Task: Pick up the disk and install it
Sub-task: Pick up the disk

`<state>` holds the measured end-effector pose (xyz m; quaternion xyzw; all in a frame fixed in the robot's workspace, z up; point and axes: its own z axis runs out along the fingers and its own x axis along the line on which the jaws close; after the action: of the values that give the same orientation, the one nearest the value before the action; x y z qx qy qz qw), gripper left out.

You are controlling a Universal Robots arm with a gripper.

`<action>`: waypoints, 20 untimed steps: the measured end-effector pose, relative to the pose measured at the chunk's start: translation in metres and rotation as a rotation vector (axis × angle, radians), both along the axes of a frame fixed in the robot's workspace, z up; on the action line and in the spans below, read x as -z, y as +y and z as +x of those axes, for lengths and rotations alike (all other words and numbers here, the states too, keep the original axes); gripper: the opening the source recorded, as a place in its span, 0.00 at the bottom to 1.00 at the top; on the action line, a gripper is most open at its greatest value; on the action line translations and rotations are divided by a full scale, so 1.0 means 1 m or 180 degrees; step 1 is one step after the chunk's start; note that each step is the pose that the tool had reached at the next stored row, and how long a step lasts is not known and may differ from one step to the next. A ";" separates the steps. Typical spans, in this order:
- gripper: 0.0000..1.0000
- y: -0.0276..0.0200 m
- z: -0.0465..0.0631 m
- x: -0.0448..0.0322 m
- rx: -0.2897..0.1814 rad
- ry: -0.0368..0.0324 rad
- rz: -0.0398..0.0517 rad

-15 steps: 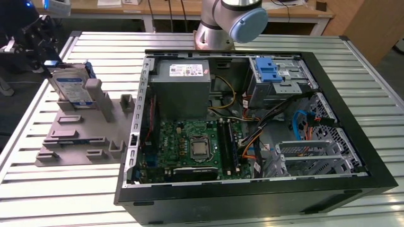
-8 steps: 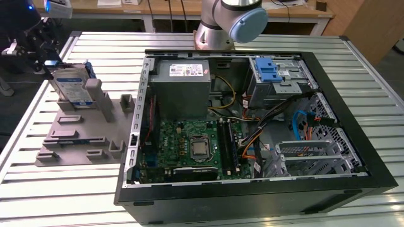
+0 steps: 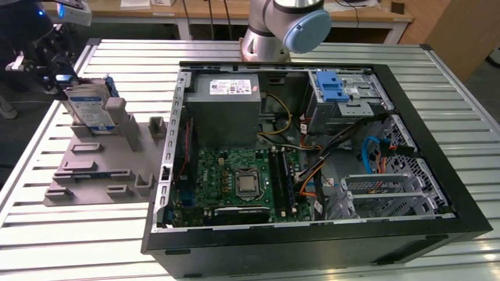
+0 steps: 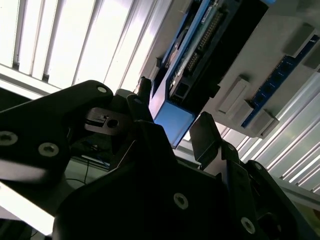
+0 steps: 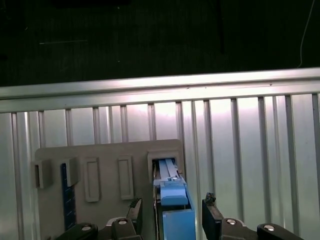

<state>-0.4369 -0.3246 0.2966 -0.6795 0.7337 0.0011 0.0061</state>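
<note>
Pick-up step, and I'm right at the grab. My claw [image 5: 172, 202] is spread, one finger [image 5: 212, 217] on each side of the disk [image 5: 175, 222]. In both wrist views it straddles the blue bracket with a thin gap either side, so nothing is pinched yet, as far as I can judge. The disk stands on edge in a slot of the grey holder [image 3: 98, 170], out on the table [image 3: 437, 76], at ten o'clock from the open computer case [image 3: 312, 249] in the exterior view. Install not begun: the drive cage [image 3: 343, 96] with its blue latch sits at one o'clock inside the case, well apart from the disk. What the grab calls for, I reckon: pads square on the flat faces, a firm squeeze, then a straight pull along the slot so the bracket doesn't snag the holder's walls.
</note>
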 end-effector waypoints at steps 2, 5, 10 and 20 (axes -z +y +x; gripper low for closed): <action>0.59 0.0002 0.000 0.0016 0.0000 0.0000 0.0000; 0.59 0.0004 0.000 0.0043 0.0000 0.0000 0.0000; 0.57 0.0005 0.000 0.0102 0.0000 0.0002 0.0000; 0.37 0.0003 0.000 0.0106 -0.0063 0.0000 -0.0003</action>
<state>-0.4369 -0.3243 0.2860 -0.6868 0.7269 0.0008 0.0058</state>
